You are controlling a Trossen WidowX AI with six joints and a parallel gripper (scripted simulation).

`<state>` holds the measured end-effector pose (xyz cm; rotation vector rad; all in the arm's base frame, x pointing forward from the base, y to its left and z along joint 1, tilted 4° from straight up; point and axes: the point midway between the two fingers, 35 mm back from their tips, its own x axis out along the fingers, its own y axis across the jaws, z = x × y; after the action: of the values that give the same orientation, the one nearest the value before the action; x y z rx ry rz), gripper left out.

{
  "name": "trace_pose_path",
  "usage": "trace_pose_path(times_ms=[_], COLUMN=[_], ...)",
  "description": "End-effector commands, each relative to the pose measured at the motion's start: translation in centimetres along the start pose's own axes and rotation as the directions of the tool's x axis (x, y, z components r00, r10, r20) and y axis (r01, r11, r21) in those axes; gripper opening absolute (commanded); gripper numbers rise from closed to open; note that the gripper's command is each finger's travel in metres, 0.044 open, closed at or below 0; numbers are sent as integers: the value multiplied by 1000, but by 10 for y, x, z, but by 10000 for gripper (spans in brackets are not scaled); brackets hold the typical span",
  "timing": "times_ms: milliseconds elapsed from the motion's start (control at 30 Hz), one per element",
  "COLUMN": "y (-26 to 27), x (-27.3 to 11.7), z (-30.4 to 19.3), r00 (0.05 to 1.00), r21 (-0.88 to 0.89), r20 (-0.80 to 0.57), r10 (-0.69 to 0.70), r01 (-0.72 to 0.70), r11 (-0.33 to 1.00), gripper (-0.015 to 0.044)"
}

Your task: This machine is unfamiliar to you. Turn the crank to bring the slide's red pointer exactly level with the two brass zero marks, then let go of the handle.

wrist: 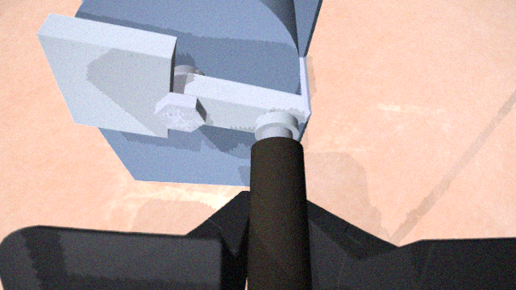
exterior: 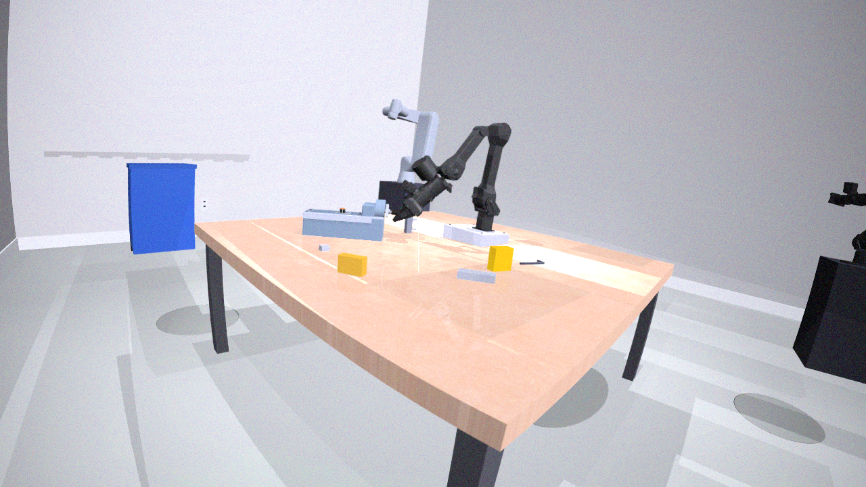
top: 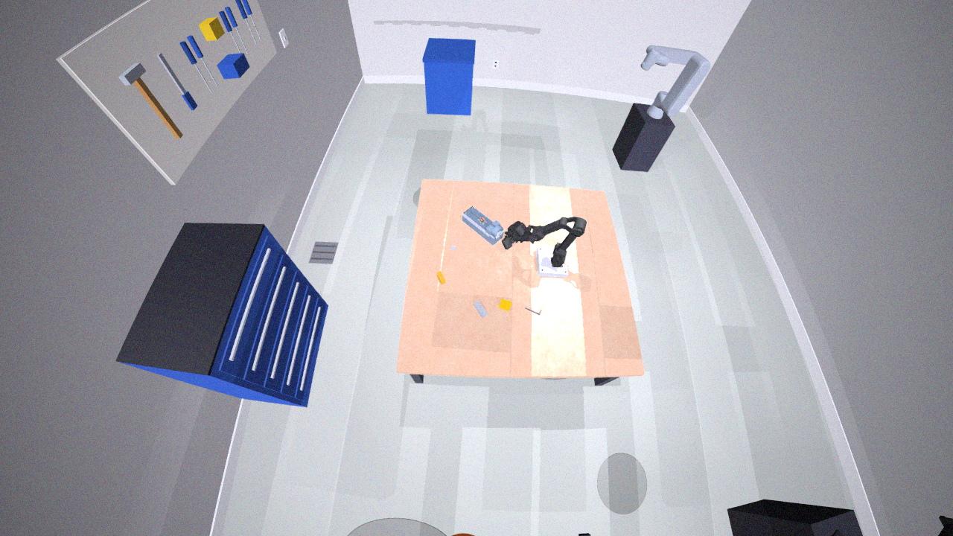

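Observation:
The blue-grey machine (top: 476,228) (exterior: 339,227) (wrist: 242,60) stands on the table, its crank end toward the arm. In the wrist view the pale crank arm (wrist: 238,102) points right from the hub, and a pale plate (wrist: 117,76) extends left. The dark round handle (wrist: 277,173) sticks out from the crank arm's right end. My gripper (top: 506,241) (exterior: 398,216) (wrist: 267,203) is shut on this handle. A small red spot (top: 482,219) (exterior: 342,210) shows on the slide's top. The brass zero marks are too small to make out, so the pointer's alignment cannot be read.
The wooden table (top: 466,353) (exterior: 375,327) also bears a yellow block (top: 505,304) (exterior: 500,259), an orange-yellow block (top: 441,277) (exterior: 352,264), a grey bar (top: 480,309) (exterior: 476,276), a small grey cube (top: 453,248) (exterior: 323,247) and a thin dark tool (top: 532,310) (exterior: 531,262).

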<state>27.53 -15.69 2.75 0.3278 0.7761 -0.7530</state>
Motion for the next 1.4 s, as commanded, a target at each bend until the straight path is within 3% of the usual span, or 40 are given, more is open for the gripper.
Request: trace_pose_path(times_ms=[0,1367], y=[2,19], x=[6,16], z=[-6,-16], r00=[1000,1000], r21=[0,0], r20=[-8,-8], r10=[-4,-3], r01=[4,3], r11=[1000,1000], gripper=[0,0])
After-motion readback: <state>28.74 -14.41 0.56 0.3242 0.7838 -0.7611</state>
